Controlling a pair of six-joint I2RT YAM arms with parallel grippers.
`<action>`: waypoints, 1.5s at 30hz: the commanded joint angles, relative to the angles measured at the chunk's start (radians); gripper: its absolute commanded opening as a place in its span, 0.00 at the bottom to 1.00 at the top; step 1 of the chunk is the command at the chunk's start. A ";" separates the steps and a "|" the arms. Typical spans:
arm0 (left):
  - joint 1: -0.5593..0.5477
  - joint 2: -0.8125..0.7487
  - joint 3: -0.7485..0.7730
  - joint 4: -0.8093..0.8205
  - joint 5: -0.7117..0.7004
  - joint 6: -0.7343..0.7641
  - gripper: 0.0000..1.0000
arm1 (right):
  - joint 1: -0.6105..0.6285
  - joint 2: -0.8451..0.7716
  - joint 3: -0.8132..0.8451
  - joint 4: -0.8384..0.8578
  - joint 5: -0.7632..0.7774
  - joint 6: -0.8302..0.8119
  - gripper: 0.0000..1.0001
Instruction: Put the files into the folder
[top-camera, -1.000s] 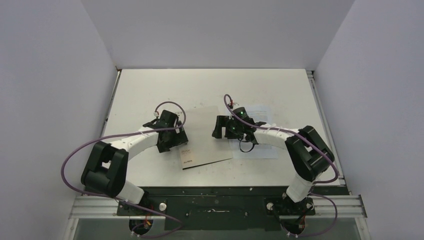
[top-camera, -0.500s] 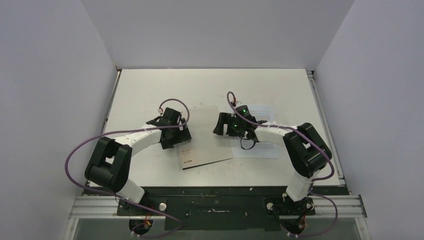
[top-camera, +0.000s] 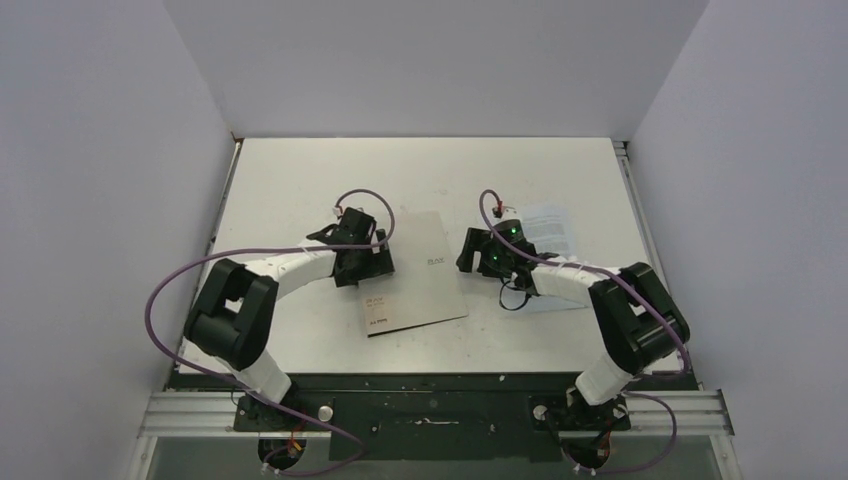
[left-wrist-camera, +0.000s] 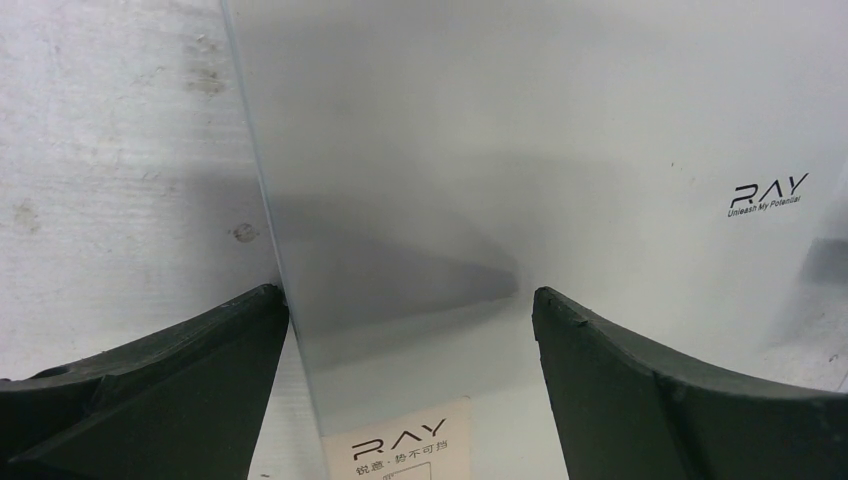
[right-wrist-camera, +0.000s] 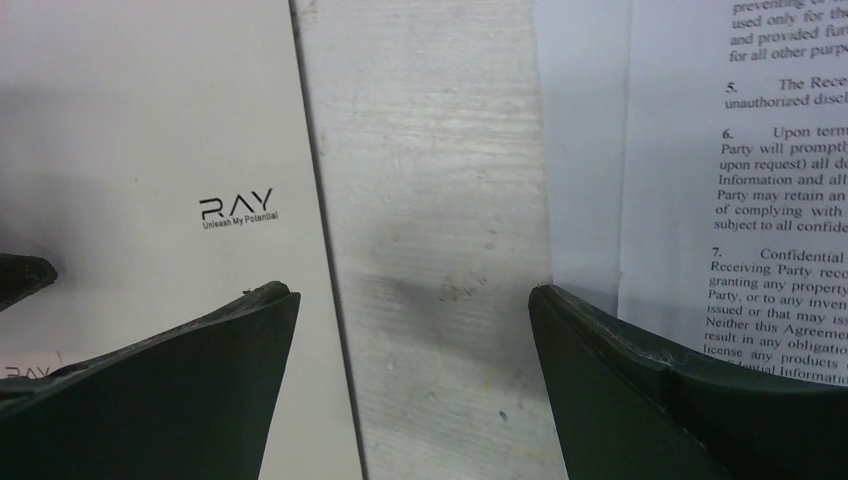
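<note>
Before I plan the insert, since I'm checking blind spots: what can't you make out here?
Files: top view, right arm covers much; sheet count unclear. Right wrist view, frame edge cuts the text.
Folder inside: closed cover hides it, all views.
Label: left wrist view, bottom edge cuts it.

Folder flat on table, centre; files to its R, gap btwn; prob. overlapping.

folder: silver-grey cover, closed, laid flat and slightly skewed at the centre; a "RAY" logo is printed near its right edge and a pale label is seen at the near left corner.
files: white sheets printed with dense black text, laid flat to the right of the folder and separated from it by a narrow gap; only partly seen.
</note>
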 joint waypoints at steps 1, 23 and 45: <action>-0.038 0.051 0.036 0.044 0.029 0.023 0.92 | -0.027 -0.076 -0.088 -0.059 0.082 -0.008 0.90; -0.093 0.010 0.076 0.000 -0.044 0.016 0.96 | -0.033 -0.176 -0.048 -0.054 -0.104 -0.007 0.90; -0.091 -0.005 -0.043 0.107 0.141 -0.066 0.96 | -0.033 -0.033 -0.094 0.093 -0.272 0.061 0.90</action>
